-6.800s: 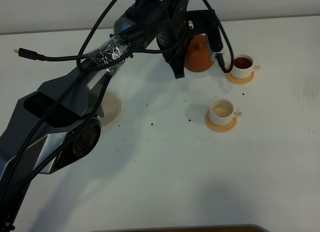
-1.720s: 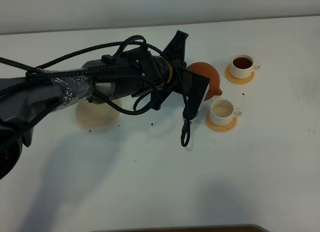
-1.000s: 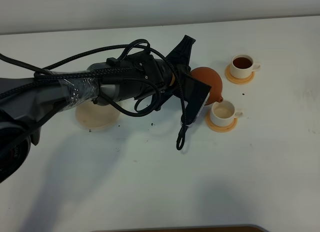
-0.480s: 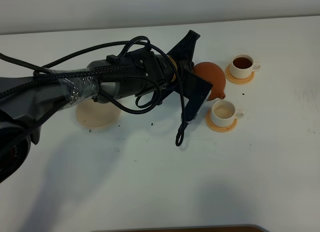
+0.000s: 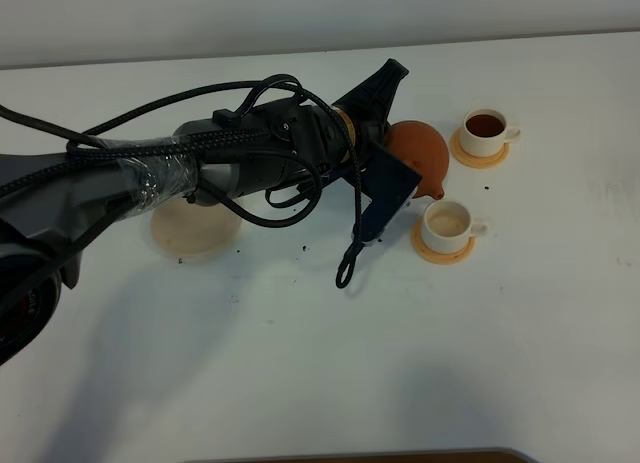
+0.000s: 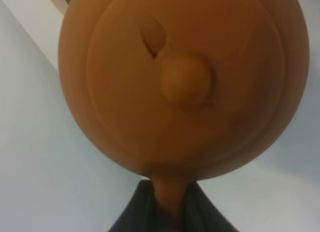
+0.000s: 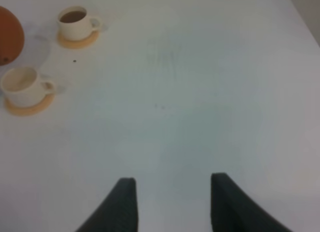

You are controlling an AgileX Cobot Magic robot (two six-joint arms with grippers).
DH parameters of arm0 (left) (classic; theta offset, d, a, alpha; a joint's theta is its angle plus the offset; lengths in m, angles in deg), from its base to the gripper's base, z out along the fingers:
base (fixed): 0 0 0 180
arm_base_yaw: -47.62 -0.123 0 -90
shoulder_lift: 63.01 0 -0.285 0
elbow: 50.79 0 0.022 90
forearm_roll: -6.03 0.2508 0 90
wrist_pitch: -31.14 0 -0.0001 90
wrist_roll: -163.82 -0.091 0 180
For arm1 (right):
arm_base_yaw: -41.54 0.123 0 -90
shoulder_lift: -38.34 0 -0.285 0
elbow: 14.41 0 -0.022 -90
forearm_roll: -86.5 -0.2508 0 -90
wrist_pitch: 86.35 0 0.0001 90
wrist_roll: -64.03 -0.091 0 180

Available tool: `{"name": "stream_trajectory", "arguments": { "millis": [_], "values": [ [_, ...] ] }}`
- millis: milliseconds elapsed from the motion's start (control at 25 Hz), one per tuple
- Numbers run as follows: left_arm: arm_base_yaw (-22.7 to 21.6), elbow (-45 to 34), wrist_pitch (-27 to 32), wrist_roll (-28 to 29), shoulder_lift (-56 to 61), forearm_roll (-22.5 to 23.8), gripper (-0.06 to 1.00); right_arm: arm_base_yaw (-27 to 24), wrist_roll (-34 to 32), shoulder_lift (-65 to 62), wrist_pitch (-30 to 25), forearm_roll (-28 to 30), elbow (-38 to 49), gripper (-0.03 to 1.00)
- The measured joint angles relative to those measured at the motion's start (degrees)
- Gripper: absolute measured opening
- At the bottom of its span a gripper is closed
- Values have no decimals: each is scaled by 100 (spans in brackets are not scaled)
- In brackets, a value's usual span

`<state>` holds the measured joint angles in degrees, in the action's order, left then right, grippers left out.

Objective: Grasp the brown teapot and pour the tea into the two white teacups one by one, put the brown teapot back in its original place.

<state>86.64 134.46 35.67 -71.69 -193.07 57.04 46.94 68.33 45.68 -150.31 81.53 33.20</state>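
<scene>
The round reddish-brown clay teapot (image 5: 420, 155) is held up in the air, just beside the near small white cup (image 5: 445, 220) on its round orange-tan coaster (image 5: 441, 247). In the left wrist view its handle is seen clenched tight in the left hand (image 6: 169, 212), and the small lid knob (image 6: 186, 84) faces the camera.

Compared with a moment ago, the wrist of the left arm is rolled further. The loose black cable loop (image 5: 346, 275) is swung more to the left of the high view. The teapot is at about the same height and moved a little over the white bench (image 5: 300, 373). The short spout (image 5: 437, 191) is still pointed down at the near cup, close to its rim.

The far small white cup (image 5: 486, 126) is filled with dark tea. The near cup is pale inside, and no dark tea can be made out in it. So one cup is judged done, and the second pour is judged to be the step in hand. Whether tea is running cannot be told.

The pale beige round saucer (image 5: 188, 235) is well apart from the teapot, so the put-back is not yet done. The right hand (image 7: 172, 207) is released and nothing is held in it.
</scene>
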Motion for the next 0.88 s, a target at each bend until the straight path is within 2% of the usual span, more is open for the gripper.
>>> {"name": "stream_trajectory", "arguments": {
  "millis": [280,880],
  "values": [
    [0,0,-132,0,0,309,14,0,0,0,0,0,0,38],
    [0,223,-537,-50,0,345,14,0,0,0,0,0,0,38]
  ]
}}
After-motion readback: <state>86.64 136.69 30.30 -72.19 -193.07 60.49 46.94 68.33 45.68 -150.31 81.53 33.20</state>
